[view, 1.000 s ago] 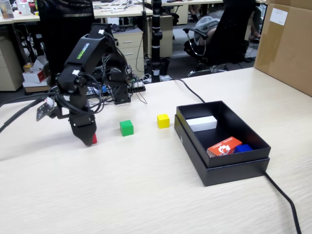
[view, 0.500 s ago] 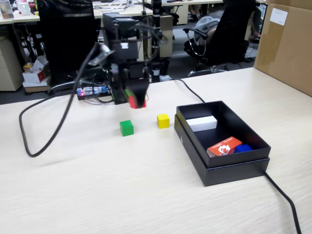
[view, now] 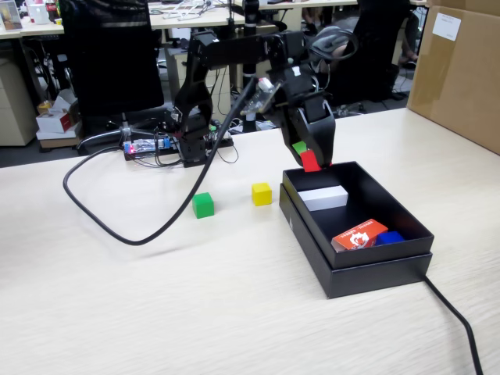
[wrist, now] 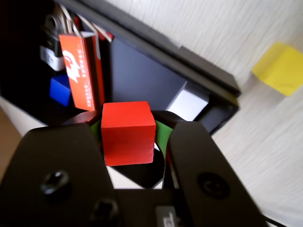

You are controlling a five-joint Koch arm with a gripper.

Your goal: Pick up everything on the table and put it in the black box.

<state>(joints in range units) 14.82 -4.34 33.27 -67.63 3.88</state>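
The red cube [view: 310,161] is clamped between the jaws of the gripper [view: 311,160] and hangs in the air just over the back left corner of the black box [view: 367,266], above the rim and not touching the box, as the fixed view shows it. In the wrist view the red cube [wrist: 128,132] sits squarely between the two dark fingers [wrist: 201,156], whose inner faces are lined in green, and the black box [wrist: 156,75] lies below it. Inside the box, by the fixed view, a white block [view: 323,198] rests near the back wall, an orange-red packet [view: 359,234] lies toward the front left, and a small blue piece [view: 390,237] sits just beside the packet on its right. Left of the box on the table [view: 156,305], the yellow cube [view: 262,194] stands near the box's left wall, and the green cube [view: 203,205] stands farther left, apart from the yellow one. Behind the box the arm [view: 199,94] rises from its base, and a thick black cable [view: 117,223] loops across the tabletop to the left. A brown carton [view: 461,70] stands to the right behind the box.
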